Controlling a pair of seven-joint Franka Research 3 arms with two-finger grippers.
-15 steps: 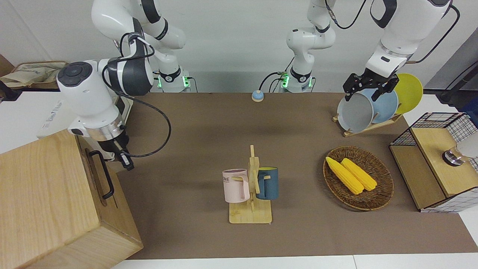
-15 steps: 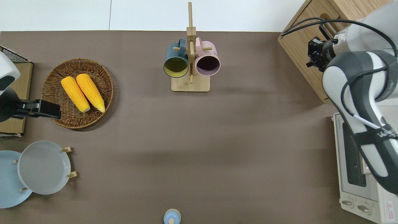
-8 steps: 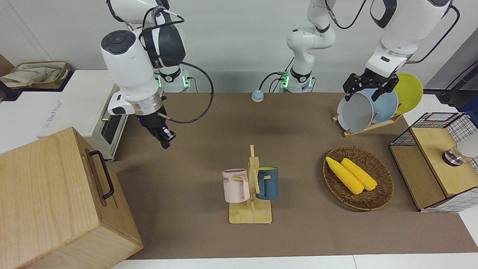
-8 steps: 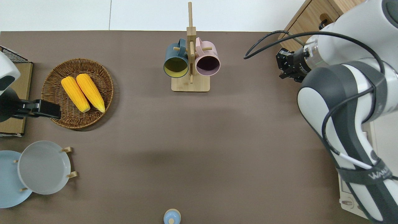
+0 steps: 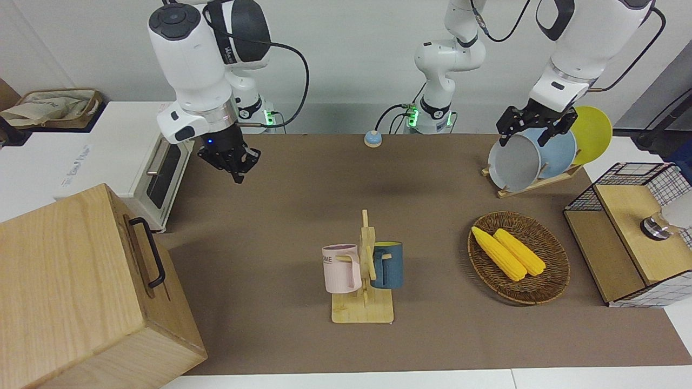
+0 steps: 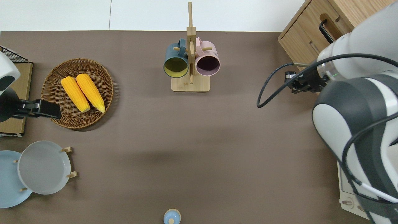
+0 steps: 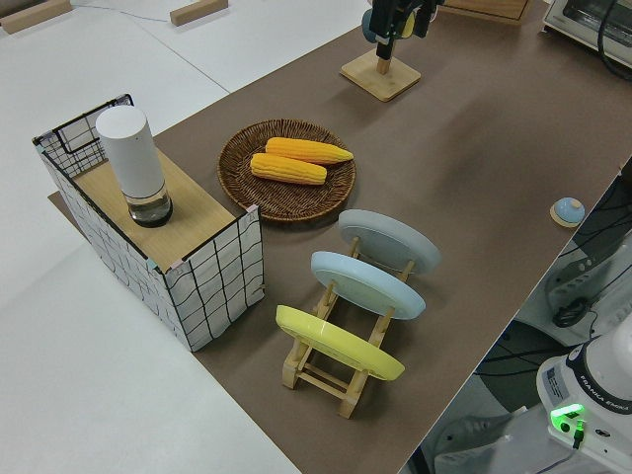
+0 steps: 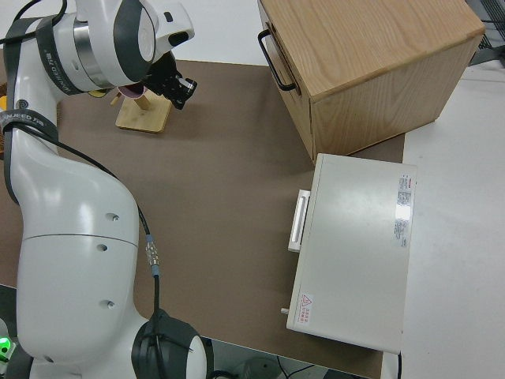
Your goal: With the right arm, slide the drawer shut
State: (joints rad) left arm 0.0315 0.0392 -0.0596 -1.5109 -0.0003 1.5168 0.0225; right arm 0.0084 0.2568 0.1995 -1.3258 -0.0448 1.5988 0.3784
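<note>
Pale wood makes up the large box cabinet (image 5: 81, 286) standing at the right arm's end of the desk (image 5: 303, 227), at the edge farthest from the robots. The drawer (image 6: 314, 37) sits flush in the cabinet's front, pushed fully in, with its black bar handle (image 5: 148, 251) standing out from the front panel. Nothing touches the handle or the drawer.

The right arm (image 5: 194, 70) is raised above the desk, apart from the cabinet. Its right gripper (image 5: 233, 162) hangs in the air over bare brown desk surface, between the cabinet and the white toaster oven (image 8: 355, 253), as the overhead view shows. The gripper holds nothing; whether its fingers are apart or together cannot be told.

The toaster oven sits on the desk nearer to the robots than the cabinet. Near the middle of the desk a wooden mug stand (image 5: 363, 302) carries a pink mug (image 5: 341, 268) and a dark blue mug (image 5: 387, 265). Toward the left arm's end lies a wicker basket (image 5: 546, 286) with two yellow corn cobs (image 5: 508, 253) in it, and beside it a smaller wooden box with black wire mesh (image 5: 638, 227). A wooden plate rack (image 7: 336, 365) holds a grey, a blue and a yellow plate upright.

The left arm is parked, and its left gripper (image 5: 532, 127) cannot be read as open or closed.
</note>
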